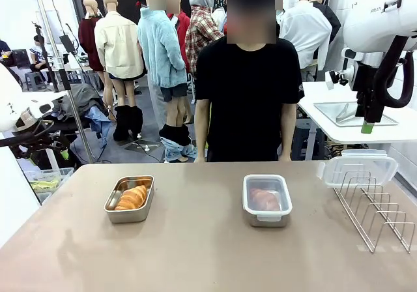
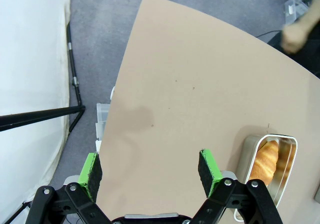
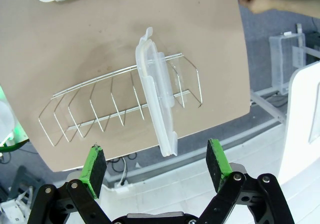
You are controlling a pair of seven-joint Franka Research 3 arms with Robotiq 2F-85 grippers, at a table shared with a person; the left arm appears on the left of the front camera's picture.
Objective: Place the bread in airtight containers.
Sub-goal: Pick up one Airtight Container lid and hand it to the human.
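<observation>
One open tin (image 1: 127, 216), one lidded tin (image 1: 266, 221), bread (image 1: 132, 197) inside.
Sitting apart on the counter (image 1: 195, 253); holding both jaws wide, gripping nothing.

Tan table (image 1: 195, 256) with open tin (image 1: 128, 216), lidded tin (image 1: 267, 219), wire rack (image 1: 376, 215)

Presenting as a robotics test lab. Showing a black stand (image 2: 45, 115) and a white panel (image 2: 30, 59) standing left of the left gripper (image 2: 149, 166). Showing clear storage bins (image 2: 102, 115) sitting on grey floor (image 2: 95, 14) ahead of it, beside the table edge.
</observation>
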